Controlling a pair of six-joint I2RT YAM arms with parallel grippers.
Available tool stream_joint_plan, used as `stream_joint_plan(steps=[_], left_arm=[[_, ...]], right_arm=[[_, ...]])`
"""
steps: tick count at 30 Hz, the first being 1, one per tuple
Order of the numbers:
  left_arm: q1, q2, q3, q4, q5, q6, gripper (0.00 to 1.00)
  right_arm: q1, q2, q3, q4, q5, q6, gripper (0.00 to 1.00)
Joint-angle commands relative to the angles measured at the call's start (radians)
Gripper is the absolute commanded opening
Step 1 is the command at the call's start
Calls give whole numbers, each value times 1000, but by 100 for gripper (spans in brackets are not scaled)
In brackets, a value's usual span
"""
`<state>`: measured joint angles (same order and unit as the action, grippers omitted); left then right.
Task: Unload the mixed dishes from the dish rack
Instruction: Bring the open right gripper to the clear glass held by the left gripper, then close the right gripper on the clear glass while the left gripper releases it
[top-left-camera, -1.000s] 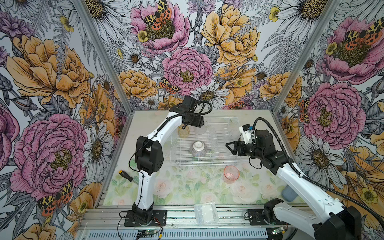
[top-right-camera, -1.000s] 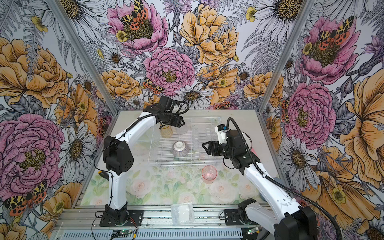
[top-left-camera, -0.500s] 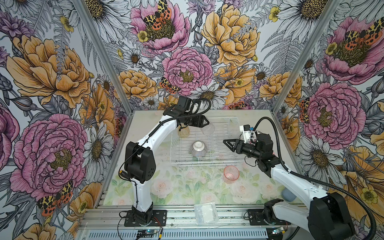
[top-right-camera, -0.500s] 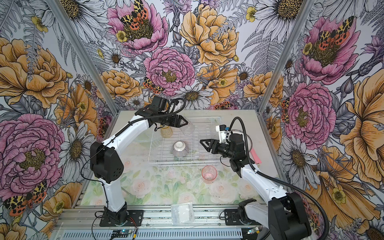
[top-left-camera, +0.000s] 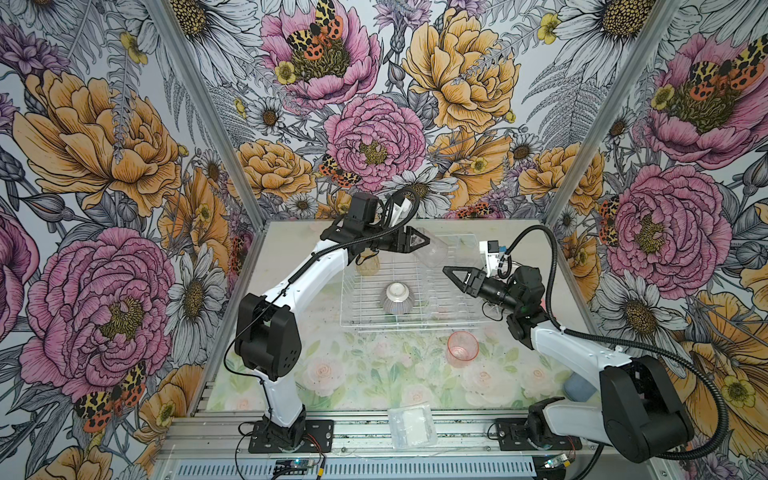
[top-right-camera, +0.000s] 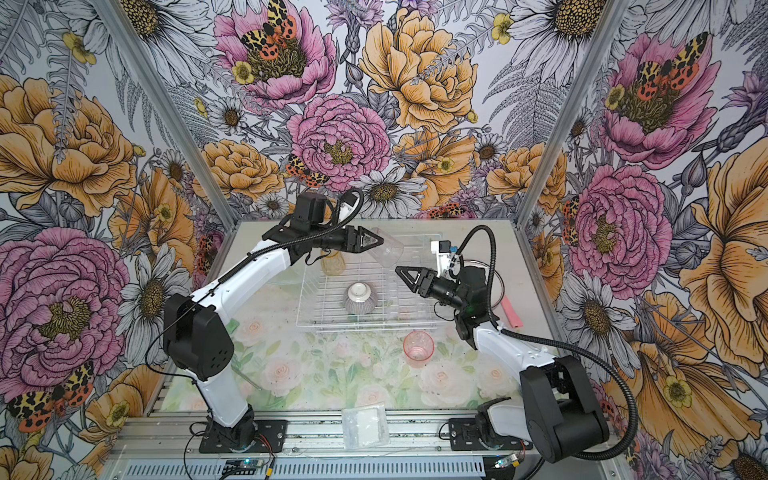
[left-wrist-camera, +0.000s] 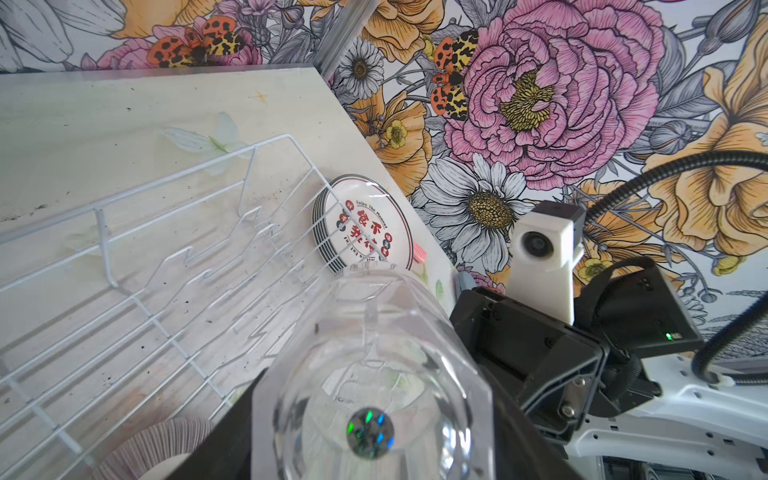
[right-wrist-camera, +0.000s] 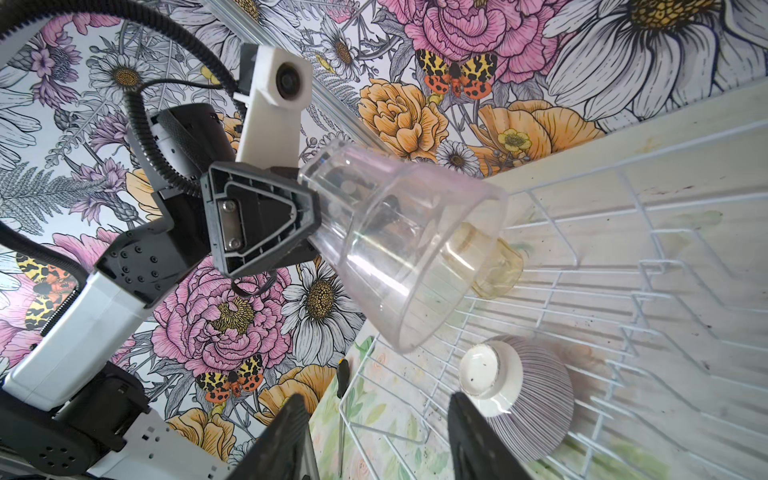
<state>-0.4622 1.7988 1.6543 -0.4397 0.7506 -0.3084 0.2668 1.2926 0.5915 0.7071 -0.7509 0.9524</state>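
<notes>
My left gripper (top-left-camera: 419, 242) is shut on the base of the clear tumbler (top-left-camera: 433, 252) (right-wrist-camera: 407, 257), which is held tilted in the air over the back of the dish rack (top-left-camera: 374, 327), its mouth towards my right gripper (top-left-camera: 451, 274). That gripper hovers open and empty over the rack's right side, a short way from the tumbler. Inside the rack, the ribbed bowl (top-left-camera: 397, 297) (right-wrist-camera: 519, 395) sits upside down and the yellow tumbler (top-left-camera: 368, 266) stands at the back left. The pink tumbler (top-left-camera: 462, 348) stands on the mat in front of the rack. In the left wrist view a stack of plates (left-wrist-camera: 365, 228) lies beyond the rack's end.
A plastic bag (top-left-camera: 409, 424) lies at the table's front edge. A blue object (top-left-camera: 579, 386) shows behind the right arm, and a pink strip (top-right-camera: 511, 311) lies by the right wall. A screwdriver (right-wrist-camera: 343, 374) lies left of the rack.
My left gripper has carried the clear tumbler to the right, above the rack's back edge. The right gripper has swung up and back towards it.
</notes>
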Motion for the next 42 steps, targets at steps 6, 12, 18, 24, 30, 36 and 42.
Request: stream_joint_plan(steps=[6, 12, 18, 24, 30, 36, 42], left_arm=[[-37, -36, -3, 123, 93, -58, 44], [-53, -37, -18, 161, 113, -84, 43], [-58, -44, -91, 324, 153, -186, 43], [-67, -49, -120, 375, 155, -212, 43], [-75, -55, -131, 370, 142, -211, 45], [-86, -99, -131, 238, 37, -117, 52], [-90, -224, -180, 89, -203, -10, 83]], right_arm=[[-3, 35, 19, 145, -13, 32, 57], [-1, 60, 30, 254, -21, 72, 52], [-1, 56, 31, 344, -29, 87, 46], [0, 54, 37, 370, -29, 98, 24], [-1, 40, 48, 326, -10, 90, 0], [-1, -16, 67, 187, 6, 20, 0], [18, -162, 173, -303, 58, -247, 0]])
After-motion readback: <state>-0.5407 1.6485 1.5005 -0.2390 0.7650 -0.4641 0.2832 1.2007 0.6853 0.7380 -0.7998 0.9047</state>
